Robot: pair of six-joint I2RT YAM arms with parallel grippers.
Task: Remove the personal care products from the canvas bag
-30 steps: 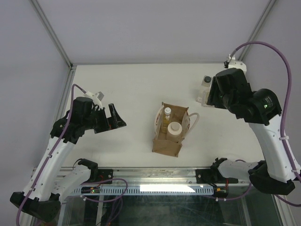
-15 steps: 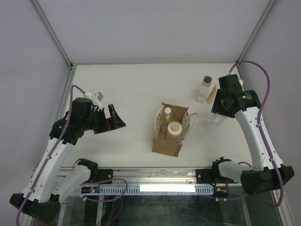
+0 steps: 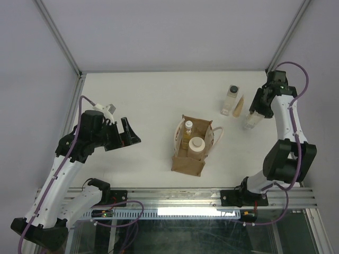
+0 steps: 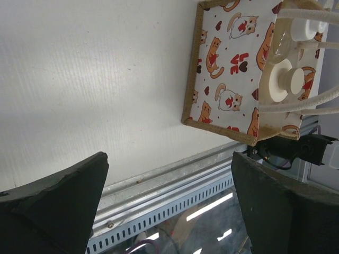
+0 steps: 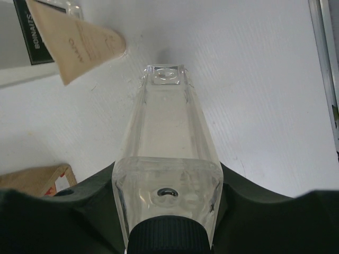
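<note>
The canvas bag (image 3: 187,153) stands mid-table, open at the top. In it are an amber bottle with a white cap (image 3: 188,126) and a wider cream bottle (image 3: 196,144). One clear bottle with a dark cap (image 3: 231,99) stands on the table at the back right. My right gripper (image 3: 258,109) is shut on the second clear bottle (image 3: 252,120), held upright by its shoulders (image 5: 167,159), its base at or just above the table. My left gripper (image 3: 127,134) is open and empty, left of the bag. The left wrist view shows the bag's cat-print side (image 4: 228,79) and the cream cap (image 4: 283,79).
A beige tapered piece (image 3: 239,106) lies beside the standing clear bottle; it also shows in the right wrist view (image 5: 79,37). The bag's pale handles (image 3: 218,135) stand at its left and right sides. A metal rail (image 3: 175,194) runs along the table's near edge.
My right arm has come down and back with the clear bottle, bringing it low to the table right of the standing bottle. The left arm has not moved.
</note>
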